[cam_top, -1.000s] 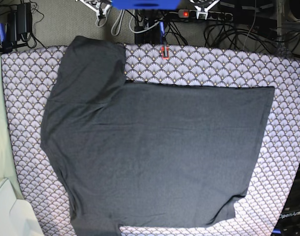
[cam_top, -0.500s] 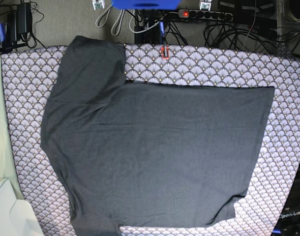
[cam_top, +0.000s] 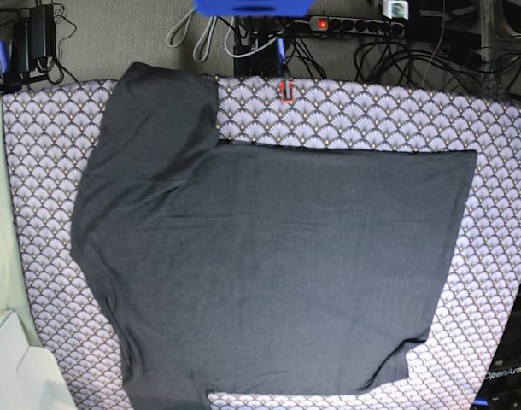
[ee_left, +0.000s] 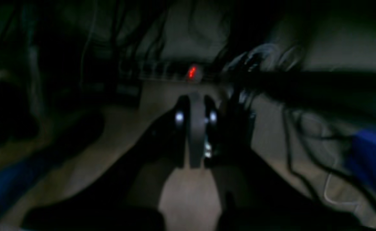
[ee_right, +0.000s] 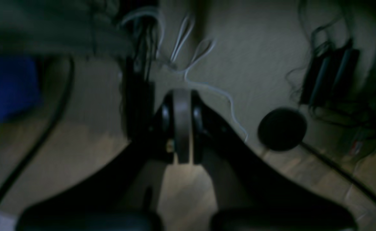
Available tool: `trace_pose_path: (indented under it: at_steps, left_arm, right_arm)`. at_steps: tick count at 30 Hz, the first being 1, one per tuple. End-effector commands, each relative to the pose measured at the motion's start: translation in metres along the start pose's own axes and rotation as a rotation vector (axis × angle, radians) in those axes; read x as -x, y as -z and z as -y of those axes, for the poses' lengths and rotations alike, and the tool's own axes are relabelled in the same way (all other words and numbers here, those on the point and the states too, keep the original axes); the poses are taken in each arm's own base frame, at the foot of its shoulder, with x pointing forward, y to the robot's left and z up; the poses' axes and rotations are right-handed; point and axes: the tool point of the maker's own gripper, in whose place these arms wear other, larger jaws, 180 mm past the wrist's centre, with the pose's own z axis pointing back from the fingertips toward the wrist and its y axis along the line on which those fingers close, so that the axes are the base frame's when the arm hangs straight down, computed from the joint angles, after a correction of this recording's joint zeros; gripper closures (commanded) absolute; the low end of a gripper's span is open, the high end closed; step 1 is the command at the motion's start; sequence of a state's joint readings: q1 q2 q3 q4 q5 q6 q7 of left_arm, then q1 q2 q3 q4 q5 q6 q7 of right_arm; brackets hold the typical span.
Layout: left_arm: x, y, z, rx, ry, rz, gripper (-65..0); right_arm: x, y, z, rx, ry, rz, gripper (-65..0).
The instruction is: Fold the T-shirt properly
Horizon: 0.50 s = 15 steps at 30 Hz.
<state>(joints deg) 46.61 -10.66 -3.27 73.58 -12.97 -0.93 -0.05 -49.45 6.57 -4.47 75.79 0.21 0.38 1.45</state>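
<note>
Nearest me, the T-shirt (cam_top: 269, 273) lies flat and spread on the scallop-patterned cloth (cam_top: 491, 256), its body filling the middle and one sleeve reaching to the far left edge. I see no print on its upper side. Beyond the cloth, a power strip (cam_top: 354, 24) with a red light sits among cables on the floor. Both arms hang over that floor: the left gripper (ee_left: 196, 134) and right gripper (ee_right: 182, 128) are pressed closed, holding nothing.

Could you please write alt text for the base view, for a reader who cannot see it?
A dark grey T-shirt lies spread flat on a purple-white scallop-patterned cloth, one sleeve pointing toward the top left. Cables and a power strip lie on the floor beyond.
</note>
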Motion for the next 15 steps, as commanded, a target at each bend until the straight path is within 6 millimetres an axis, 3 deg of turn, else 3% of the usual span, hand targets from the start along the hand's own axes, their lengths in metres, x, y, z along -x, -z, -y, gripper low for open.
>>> trace_pose_path:
  at_steps: [1,6,11,15]
  left_arm:
    - [-0.001,-0.011,-0.002,-0.002,-0.011,0.011,-0.3]
    - [-0.045,-0.035,0.010,0.038,-0.007,0.129,-0.3]
    - [-0.086,-0.059,0.020,0.073,0.007,0.233,-0.3]
    - [-0.121,-0.081,0.006,0.034,0.014,0.327,-0.3]
  right_arm:
    - [-0.009,-0.010,0.003,0.003,0.000,0.038,0.0]
    - [-0.046,-0.035,0.014,0.030,-0.001,0.139,0.0]
    - [-0.083,-0.055,0.012,0.027,-0.004,0.241,0.0]
    - [-0.119,-0.079,0.009,0.021,-0.007,0.335,0.0]
